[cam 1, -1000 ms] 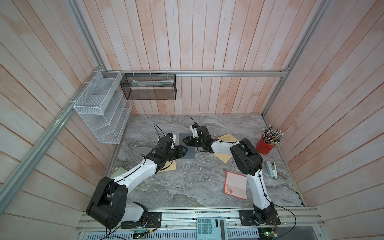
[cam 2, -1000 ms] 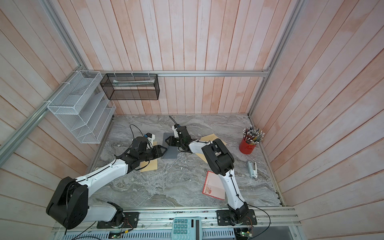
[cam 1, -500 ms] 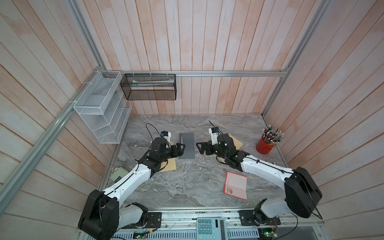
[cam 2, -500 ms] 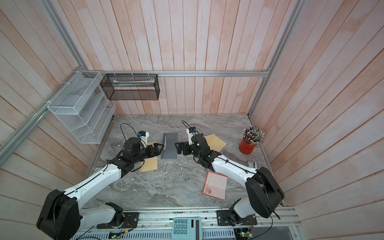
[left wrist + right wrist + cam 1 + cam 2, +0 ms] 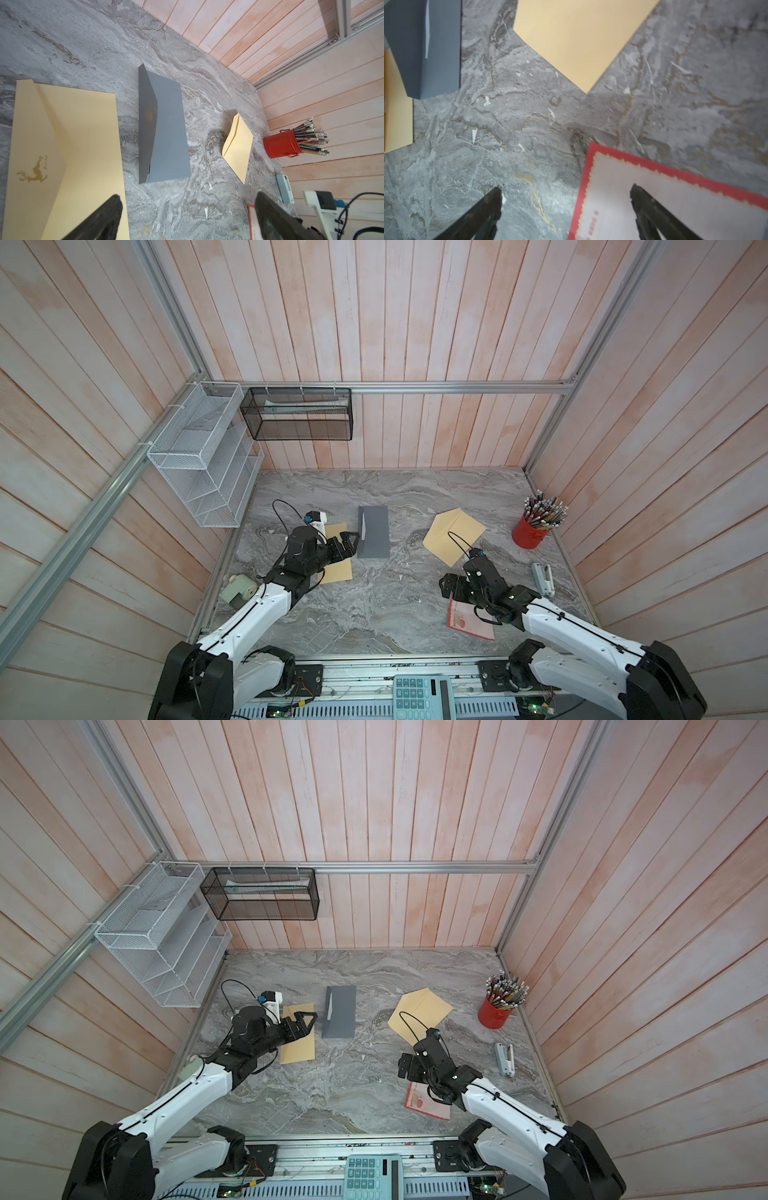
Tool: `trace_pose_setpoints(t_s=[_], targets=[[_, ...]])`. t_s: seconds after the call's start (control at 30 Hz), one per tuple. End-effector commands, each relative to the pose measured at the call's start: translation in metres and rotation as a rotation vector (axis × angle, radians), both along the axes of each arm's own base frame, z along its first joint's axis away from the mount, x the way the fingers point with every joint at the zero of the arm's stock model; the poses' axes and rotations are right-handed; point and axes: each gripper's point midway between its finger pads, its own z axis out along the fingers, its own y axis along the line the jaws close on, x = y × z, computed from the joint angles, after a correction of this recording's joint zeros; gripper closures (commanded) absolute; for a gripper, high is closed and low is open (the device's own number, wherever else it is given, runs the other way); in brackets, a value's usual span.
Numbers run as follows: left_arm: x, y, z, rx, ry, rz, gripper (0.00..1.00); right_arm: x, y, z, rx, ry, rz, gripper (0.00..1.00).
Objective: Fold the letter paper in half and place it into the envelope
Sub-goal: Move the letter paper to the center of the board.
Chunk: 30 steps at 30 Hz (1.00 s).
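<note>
Both grippers are empty, jaws spread wide. The left gripper hangs just beside the grey envelope, over a tan envelope. The right gripper is well apart, above the red-bordered sheet.

I read the letter paper as the red-bordered sheet, lying open on the table and not yet tucked in.

Risk: the flap stands ajar, so a left finger could snag it and shift the envelope.

The left wrist view shows the raised flap but no white. The right wrist view shows the letter paper as the red-bordered sheet.
</note>
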Motion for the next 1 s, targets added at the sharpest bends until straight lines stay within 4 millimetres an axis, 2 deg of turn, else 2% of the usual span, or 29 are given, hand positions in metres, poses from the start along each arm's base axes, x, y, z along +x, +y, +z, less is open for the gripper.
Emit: trace_pose_setpoints(t_s=[0.0, 0.1, 0.2, 0.33, 0.53, 0.67, 0.87, 0.97], targets=[[-0.001, 0.001, 0.003, -0.01, 0.007, 0.008, 0.0, -0.028, -0.024, -0.011, -0.01, 0.115, -0.114, 0.02], [-0.002, 0.001, -0.004, 0.021, 0.039, -0.007, 0.0, -0.042, -0.042, -0.015, -0.024, 0.14, -0.192, 0.02], [-0.004, -0.003, -0.007, 0.007, 0.045, -0.031, 0.0, -0.051, -0.047, -0.018, 0.018, 0.177, -0.255, 0.02], [-0.006, -0.006, -0.009, -0.001, 0.05, -0.052, 0.0, -0.065, -0.062, -0.026, -0.011, 0.224, -0.332, 0.02], [-0.008, -0.011, -0.008, -0.011, 0.046, -0.085, 0.0, -0.07, -0.066, -0.031, -0.001, 0.248, -0.371, 0.02], [-0.009, -0.013, -0.009, -0.014, 0.048, -0.095, 0.0, -0.071, -0.065, -0.031, -0.035, 0.261, -0.338, 0.02], [-0.01, -0.015, -0.01, -0.026, 0.045, -0.106, 0.0, -0.053, -0.07, -0.007, -0.133, 0.21, -0.323, 0.02], [-0.009, -0.017, -0.009, -0.033, 0.044, -0.113, 0.0, -0.051, -0.07, -0.005, -0.145, 0.219, -0.327, 0.02]])
